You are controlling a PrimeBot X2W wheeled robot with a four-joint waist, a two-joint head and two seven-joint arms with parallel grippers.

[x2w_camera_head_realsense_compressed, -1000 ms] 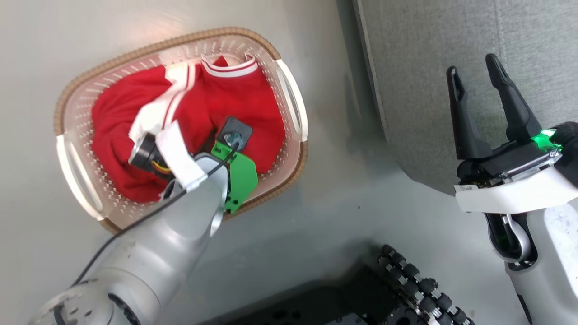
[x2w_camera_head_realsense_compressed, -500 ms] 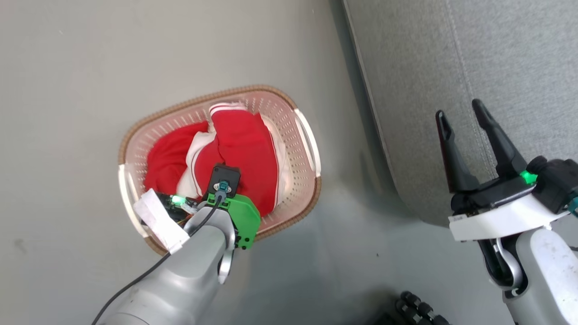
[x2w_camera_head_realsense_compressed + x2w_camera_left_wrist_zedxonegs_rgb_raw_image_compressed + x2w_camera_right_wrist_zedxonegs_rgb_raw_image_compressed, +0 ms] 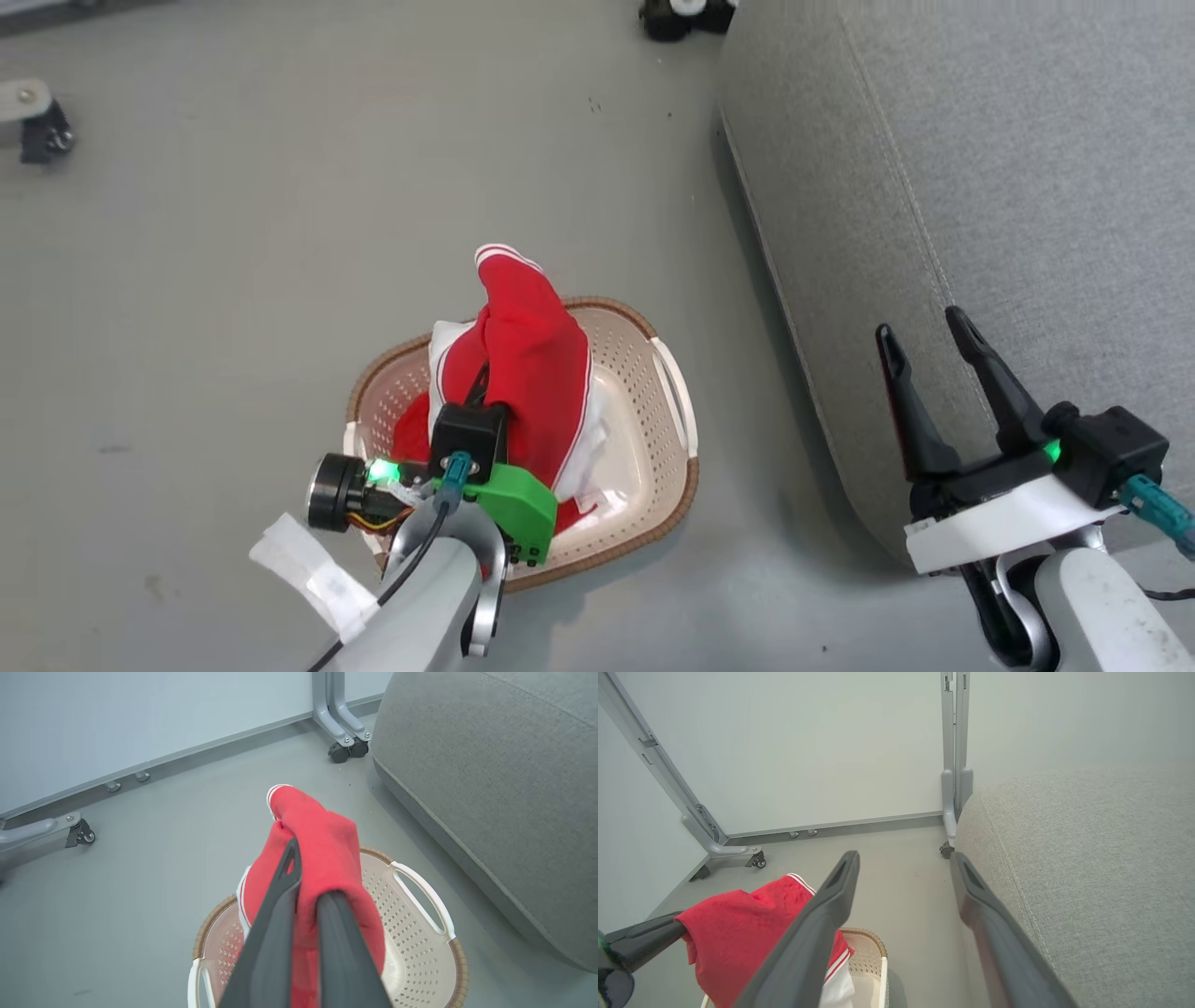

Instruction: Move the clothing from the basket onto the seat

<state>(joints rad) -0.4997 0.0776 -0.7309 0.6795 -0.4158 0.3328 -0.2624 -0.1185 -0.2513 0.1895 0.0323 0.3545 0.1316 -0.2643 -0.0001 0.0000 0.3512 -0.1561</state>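
The grey floor (image 3: 280,233) runs out ahead of both grippers. The seat (image 3: 1027,187) is the big thing here. Its rounded grey bulk lies beneath the right gripper (image 3: 920,331) and reaches far beyond its fingertips, with its near edge standing between the two arms. That right gripper hangs with its two dark fingers spread wide and nothing between them.

Further ahead of both grippers stand white partition panels (image 3: 808,756) on grey legs. One castor (image 3: 343,751) sits close against the seat's far corner, and another castor (image 3: 79,833) is away to the left of the left gripper.

The basket (image 3: 667,504) rests on the floor directly under the left gripper (image 3: 303,877), just beside the seat but not touching it. The left gripper's fingers are squeezed nearly together on the clothing (image 3: 532,364). A red fold with a striped cuff juts out past the fingertips, clear above the brown rim. The rest trails down into the basket, where red and white cloth lies. I cannot tell whether that is a second piece.
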